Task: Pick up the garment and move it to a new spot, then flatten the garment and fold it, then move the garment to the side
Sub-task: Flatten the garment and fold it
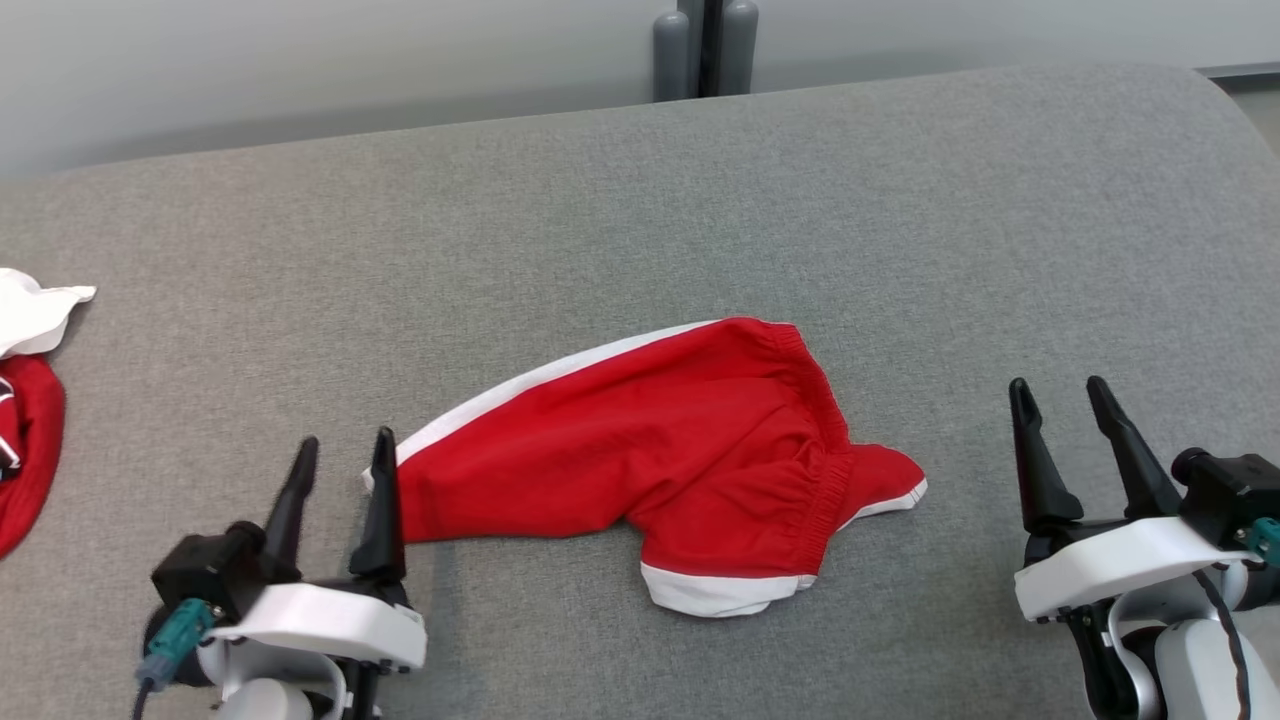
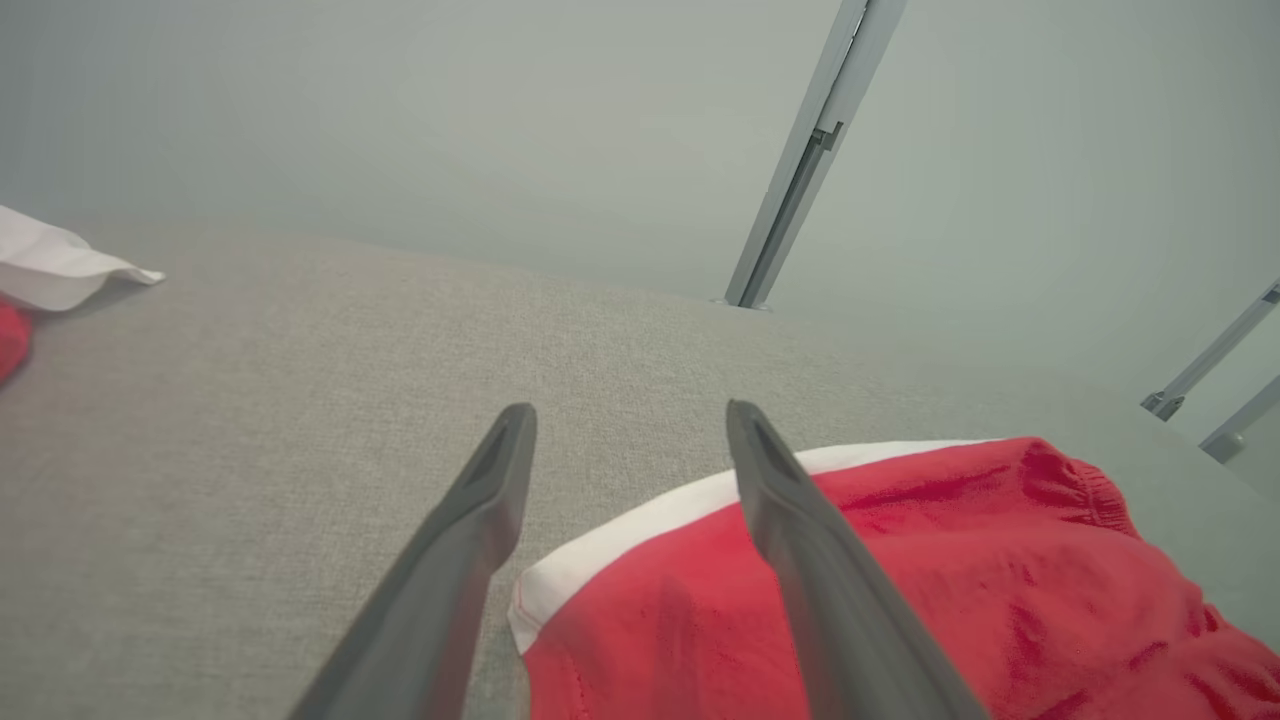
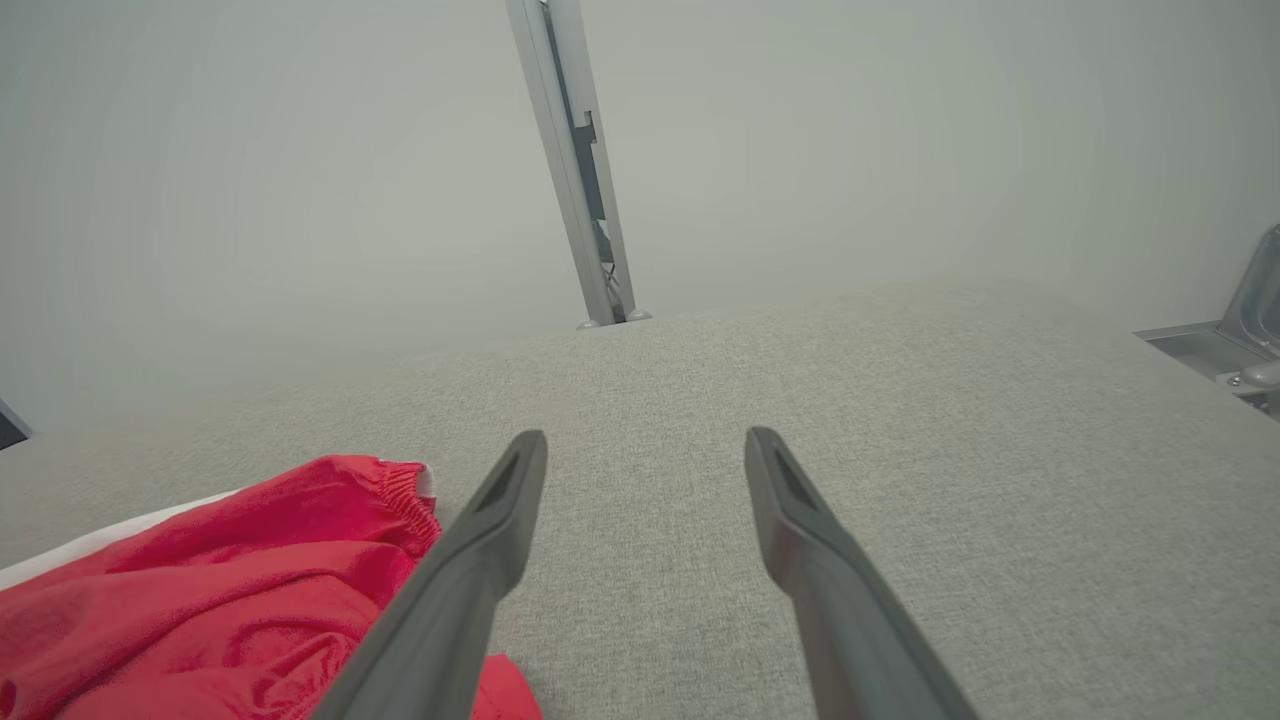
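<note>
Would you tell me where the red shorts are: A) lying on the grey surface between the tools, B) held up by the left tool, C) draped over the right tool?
A: the shorts lie on the surface, the open left tool at one end and the open right tool clear of the other.

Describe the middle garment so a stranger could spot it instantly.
Start at the grey fabric table. Near its middle lie red shorts with white trim and a gathered waistband. The other red and white clothes sit at the left edge.
</note>
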You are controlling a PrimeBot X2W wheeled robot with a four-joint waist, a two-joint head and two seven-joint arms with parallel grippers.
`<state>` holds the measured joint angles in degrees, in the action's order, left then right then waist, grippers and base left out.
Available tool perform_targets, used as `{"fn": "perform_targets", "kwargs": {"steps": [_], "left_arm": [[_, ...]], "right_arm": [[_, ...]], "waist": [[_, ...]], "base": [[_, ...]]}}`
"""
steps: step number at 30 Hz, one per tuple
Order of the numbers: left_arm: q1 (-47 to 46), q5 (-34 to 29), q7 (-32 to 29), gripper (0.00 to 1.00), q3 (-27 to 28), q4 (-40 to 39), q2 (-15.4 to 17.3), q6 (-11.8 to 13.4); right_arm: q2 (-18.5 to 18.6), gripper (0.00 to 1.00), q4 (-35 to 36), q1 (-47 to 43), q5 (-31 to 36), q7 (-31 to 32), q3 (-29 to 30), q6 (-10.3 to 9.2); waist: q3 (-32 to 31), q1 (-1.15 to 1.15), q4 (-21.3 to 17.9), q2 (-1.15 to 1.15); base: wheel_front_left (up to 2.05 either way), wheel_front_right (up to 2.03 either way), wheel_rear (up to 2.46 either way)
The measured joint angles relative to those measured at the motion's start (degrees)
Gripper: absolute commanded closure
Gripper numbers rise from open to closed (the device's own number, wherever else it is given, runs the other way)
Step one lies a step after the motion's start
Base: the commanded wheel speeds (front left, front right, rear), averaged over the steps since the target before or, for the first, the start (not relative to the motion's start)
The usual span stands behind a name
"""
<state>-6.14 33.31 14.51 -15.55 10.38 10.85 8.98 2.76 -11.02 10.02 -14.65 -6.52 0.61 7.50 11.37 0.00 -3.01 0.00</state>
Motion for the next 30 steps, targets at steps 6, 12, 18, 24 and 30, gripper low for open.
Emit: {"fn": "perform_targets", "kwargs": {"steps": [6, 12, 18, 24, 30], "left_arm": [[-0.34, -5.77, 0.41, 0.0, 2.2, -3.81, 1.6, 1.0], [1.14, -8.55, 0.49, 0.0, 3.63, -6.57, 3.76, 1.55], [4.44, -9.07, -0.45, 0.0, 3.39, -9.58, 4.44, 2.91], [5.4, -9.04, -1.41, 0.0, 2.99, -10.84, 4.45, 3.54], [5.67, -9.05, -1.97, 0.0, 2.49, -11.81, 4.5, 3.93]], "right_arm": [[0.02, 0.0, 1.63, 0.05, 1.33, 0.05, 0.65, 0.0], [0.0, 0.0, 2.71, 0.23, 2.67, 1.14, -0.23, 0.0], [0.03, 0.0, 2.7, -0.6, 2.79, 1.7, -1.02, 0.0], [0.0, 0.0, 2.6, -1.07, 2.75, 2.05, -1.38, 0.0], [0.0, 0.0, 2.54, -1.18, 2.69, 2.43, -1.32, 0.0]], "waist": [[-0.88, 0.0, 1.13, 0.0], [-2.23, 0.0, 1.86, 0.0], [-3.54, 0.0, 2.51, 0.0], [-4.17, 0.0, 3.07, 0.0], [-4.43, 0.0, 3.39, 0.0]], "base": [[0.0, 0.0, 0.0], [0.0, 0.0, 0.0], [0.0, 0.0, 0.0], [0.0, 0.0, 0.0], [0.0, 0.0, 0.0]]}}
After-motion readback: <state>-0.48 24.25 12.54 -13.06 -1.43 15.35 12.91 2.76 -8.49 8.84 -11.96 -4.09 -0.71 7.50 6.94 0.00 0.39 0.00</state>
